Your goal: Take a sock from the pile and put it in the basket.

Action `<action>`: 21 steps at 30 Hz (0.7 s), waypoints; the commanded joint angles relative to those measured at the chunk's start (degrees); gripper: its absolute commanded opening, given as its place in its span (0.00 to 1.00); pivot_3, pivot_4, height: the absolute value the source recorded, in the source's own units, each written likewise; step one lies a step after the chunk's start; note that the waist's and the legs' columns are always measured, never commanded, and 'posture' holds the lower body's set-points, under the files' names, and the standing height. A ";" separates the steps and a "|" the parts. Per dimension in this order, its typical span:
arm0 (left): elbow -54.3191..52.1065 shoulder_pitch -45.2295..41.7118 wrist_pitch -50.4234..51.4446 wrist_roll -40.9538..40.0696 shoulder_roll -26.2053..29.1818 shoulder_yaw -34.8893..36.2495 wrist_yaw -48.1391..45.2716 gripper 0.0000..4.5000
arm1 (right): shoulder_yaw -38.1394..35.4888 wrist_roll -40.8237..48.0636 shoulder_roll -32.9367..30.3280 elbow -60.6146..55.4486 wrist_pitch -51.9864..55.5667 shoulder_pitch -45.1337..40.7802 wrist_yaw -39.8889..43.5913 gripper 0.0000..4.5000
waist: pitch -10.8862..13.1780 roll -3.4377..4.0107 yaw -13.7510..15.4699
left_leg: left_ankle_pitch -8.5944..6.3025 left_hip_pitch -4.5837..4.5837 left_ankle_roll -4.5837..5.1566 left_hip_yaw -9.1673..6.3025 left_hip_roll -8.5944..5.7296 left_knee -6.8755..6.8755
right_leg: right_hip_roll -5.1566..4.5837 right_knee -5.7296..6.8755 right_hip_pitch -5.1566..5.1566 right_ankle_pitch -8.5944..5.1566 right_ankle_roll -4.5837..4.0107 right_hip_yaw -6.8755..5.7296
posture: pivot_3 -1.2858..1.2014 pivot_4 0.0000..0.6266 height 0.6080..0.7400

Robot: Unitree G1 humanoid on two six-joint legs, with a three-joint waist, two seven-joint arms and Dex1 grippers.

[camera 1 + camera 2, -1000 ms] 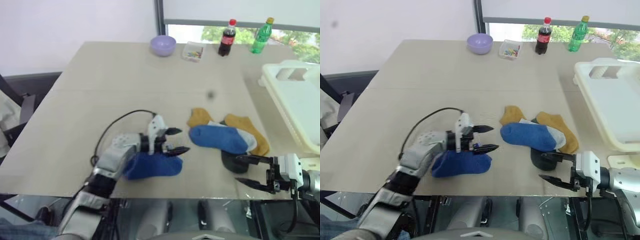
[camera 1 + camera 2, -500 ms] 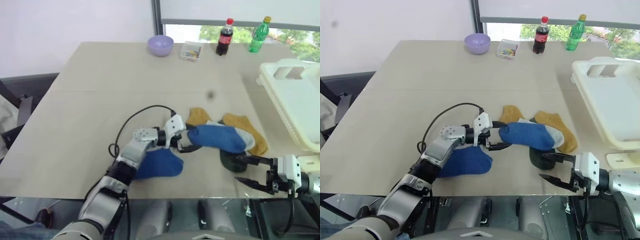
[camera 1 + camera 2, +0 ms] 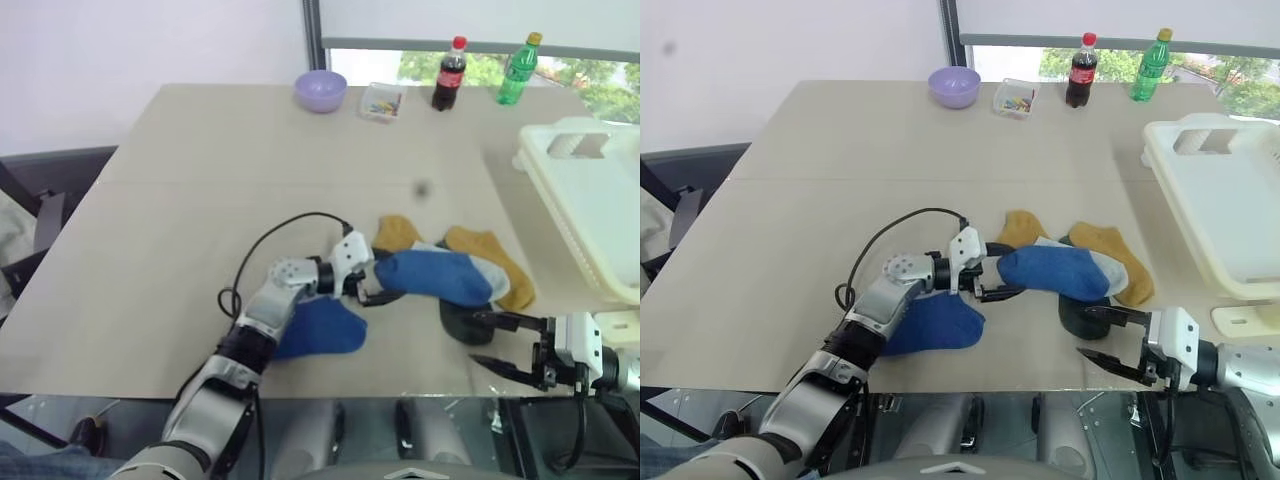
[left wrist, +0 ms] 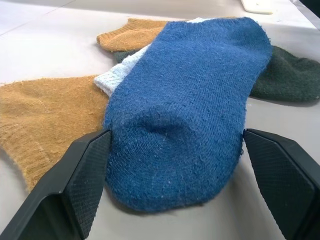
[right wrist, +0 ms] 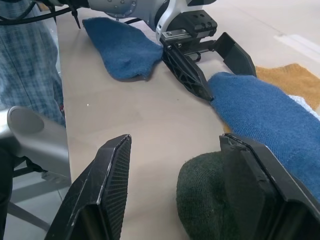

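Since a second ago the left gripper (image 3: 380, 288) has swung off the lone blue sock (image 3: 318, 329) near the table's front edge and over to the pile (image 3: 450, 283); over the last half second it hasn't shifted.

Left jaws are spread wide, one finger on each side of the toe end of the royal-blue sock (image 4: 182, 105) on top of the pile. Fingers (image 4: 90, 170) sit right at the sock's edges, not squeezing it; sock lies flat, not lifted.

Pile: blue sock on top, light grey sock (image 3: 490, 272) poking out under it, two mustard-yellow socks (image 3: 492, 261) behind, dark green sock (image 3: 462, 320) at the near side.

Right gripper (image 3: 505, 346) hovers near the table's front edge, just beside the dark green sock, jaws part open, holding nothing. In the right wrist view the green sock (image 5: 205, 200) lies between its fingers (image 5: 107, 190) without contact.

Cream-white basket (image 3: 590, 190) sits at the right side of the table (image 3: 200, 180), well apart from the pile. Far edge: lilac bowl (image 3: 321, 90), small clear box (image 3: 381, 101), cola bottle (image 3: 448, 75), green bottle (image 3: 519, 70).
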 commanded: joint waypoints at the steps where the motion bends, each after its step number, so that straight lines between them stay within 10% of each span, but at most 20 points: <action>1: -2.82 0.96 -0.11 -0.34 0.54 0.78 -0.51 0.99 | -0.27 0.74 -0.26 -2.22 -0.15 0.13 -0.21 0.64 | 0.00 0.00 0.03 | 0.00 0.00 0.00 0.00 0.00 0.00 | 0.00 0.00 0.00 0.00 0.00 0.00 | 0.52 0.24 0.96; 6: -3.51 1.27 0.23 -0.82 0.22 1.57 0.57 0.80 | 0.21 0.89 -0.14 -2.46 0.39 -0.22 -0.40 0.64 | 0.00 0.00 0.03 | 0.00 0.00 0.00 0.00 0.00 0.00 | 0.00 0.00 0.00 0.00 0.00 0.00 | 0.52 0.24 0.96; 13: -4.32 1.33 0.22 0.10 0.77 1.16 1.01 0.05 | 0.60 0.73 -0.06 -3.34 1.02 -0.11 -0.96 0.64 | 0.00 0.00 0.04 | 0.00 0.00 0.00 0.00 0.00 0.00 | 0.01 0.00 0.00 0.00 0.00 -0.01 | 0.52 0.24 0.96; 21: -7.03 1.04 0.96 -1.34 1.55 1.78 -0.44 0.01 | 1.24 0.79 0.03 -4.45 1.72 -0.10 -2.08 0.64 | 0.00 0.00 0.03 | 0.00 0.00 0.00 0.00 0.00 0.00 | 0.01 0.00 0.00 0.00 0.00 -0.01 | 0.52 0.24 0.96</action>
